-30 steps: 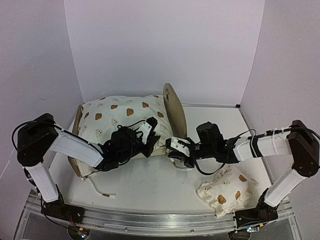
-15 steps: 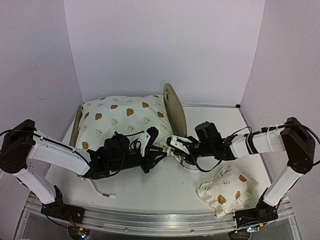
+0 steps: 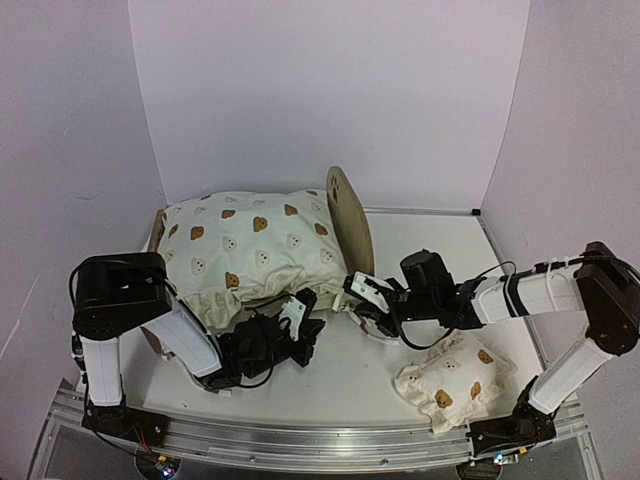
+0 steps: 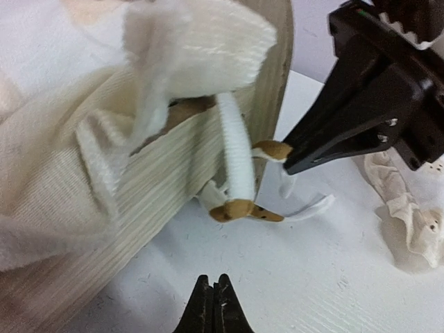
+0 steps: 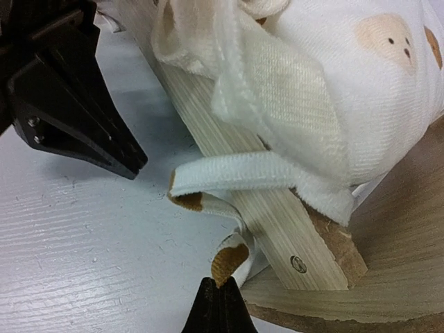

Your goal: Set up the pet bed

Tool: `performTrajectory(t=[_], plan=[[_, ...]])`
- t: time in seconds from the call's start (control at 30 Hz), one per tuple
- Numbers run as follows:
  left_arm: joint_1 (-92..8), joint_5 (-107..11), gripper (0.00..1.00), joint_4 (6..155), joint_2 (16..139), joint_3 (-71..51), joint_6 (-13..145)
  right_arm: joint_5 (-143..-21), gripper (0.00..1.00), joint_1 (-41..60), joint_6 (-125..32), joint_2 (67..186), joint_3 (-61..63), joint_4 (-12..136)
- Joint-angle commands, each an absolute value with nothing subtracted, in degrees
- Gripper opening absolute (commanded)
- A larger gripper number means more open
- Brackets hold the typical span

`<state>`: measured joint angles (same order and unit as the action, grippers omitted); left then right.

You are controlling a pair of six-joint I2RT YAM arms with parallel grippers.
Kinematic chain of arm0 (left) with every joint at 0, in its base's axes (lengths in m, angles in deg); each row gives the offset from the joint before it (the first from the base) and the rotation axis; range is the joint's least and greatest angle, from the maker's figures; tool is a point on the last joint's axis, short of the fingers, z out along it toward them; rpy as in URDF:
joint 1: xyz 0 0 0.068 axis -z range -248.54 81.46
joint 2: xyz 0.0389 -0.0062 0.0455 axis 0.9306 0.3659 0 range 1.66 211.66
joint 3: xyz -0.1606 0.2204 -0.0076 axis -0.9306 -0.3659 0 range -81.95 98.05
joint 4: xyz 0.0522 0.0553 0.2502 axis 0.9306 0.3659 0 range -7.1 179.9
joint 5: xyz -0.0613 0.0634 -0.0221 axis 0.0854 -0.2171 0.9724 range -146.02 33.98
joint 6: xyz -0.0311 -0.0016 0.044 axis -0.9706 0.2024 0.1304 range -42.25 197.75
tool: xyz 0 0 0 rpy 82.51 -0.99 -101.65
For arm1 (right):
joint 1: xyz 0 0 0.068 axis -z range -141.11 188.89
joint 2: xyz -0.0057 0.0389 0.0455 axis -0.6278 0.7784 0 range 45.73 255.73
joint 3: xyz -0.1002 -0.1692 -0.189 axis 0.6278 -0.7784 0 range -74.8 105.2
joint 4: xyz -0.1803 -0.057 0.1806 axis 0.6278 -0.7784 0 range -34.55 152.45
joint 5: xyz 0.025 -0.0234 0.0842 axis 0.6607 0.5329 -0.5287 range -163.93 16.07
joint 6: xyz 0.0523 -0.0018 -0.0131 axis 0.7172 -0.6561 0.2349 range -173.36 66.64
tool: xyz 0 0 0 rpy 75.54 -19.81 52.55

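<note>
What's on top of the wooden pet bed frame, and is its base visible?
The large cream bear-print cushion lies on the light-wood pet bed frame, hiding its base. Only the rounded headboard, a side rail with a white tie across it and the edge of the other end board show.

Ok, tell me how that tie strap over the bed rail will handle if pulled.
Probably floppy: the tie strap drapes limply over the pet bed's rail. Likely light, being thin fabric. It may snag on the rail's edge rather than slide.
</note>
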<state>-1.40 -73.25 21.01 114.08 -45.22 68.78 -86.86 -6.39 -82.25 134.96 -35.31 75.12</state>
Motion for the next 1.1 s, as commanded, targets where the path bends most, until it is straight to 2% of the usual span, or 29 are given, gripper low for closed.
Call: performTrajectory(t=[0.0, 0.17, 0.33, 0.6, 0.83, 1.07], plan=[[-0.03, -88.34, 0.00, 12.71, 116.13, -40.89, 70.77, -88.99, 0.00, -6.29, -80.62, 132.16, -35.48, 78.48], [1.27, -95.53, 0.00, 13.01, 119.02, -36.24, 74.10, -88.87, 0.00, -6.32, -80.85, 133.24, -34.50, 78.62], [1.47, -96.55, 0.00, 13.66, 121.04, -33.25, 75.55, -89.62, 0.00, -6.37, -80.35, 133.18, -33.35, 78.80], [1.40, -87.06, 0.01, 14.52, 120.13, -33.32, 78.85, -85.60, 0.00, -6.33, -80.29, 136.21, -29.68, 78.86], [1.21, -82.16, 0.11, 16.88, 119.91, -32.66, 81.61, -88.30, 0.00, -6.33, -83.42, 139.18, -27.17, 77.20], [1.01, -84.88, 0.25, 20.36, 119.43, -31.10, 87.08, -91.16, 0.00, -6.32, -88.23, 140.27, -26.68, 75.78]])
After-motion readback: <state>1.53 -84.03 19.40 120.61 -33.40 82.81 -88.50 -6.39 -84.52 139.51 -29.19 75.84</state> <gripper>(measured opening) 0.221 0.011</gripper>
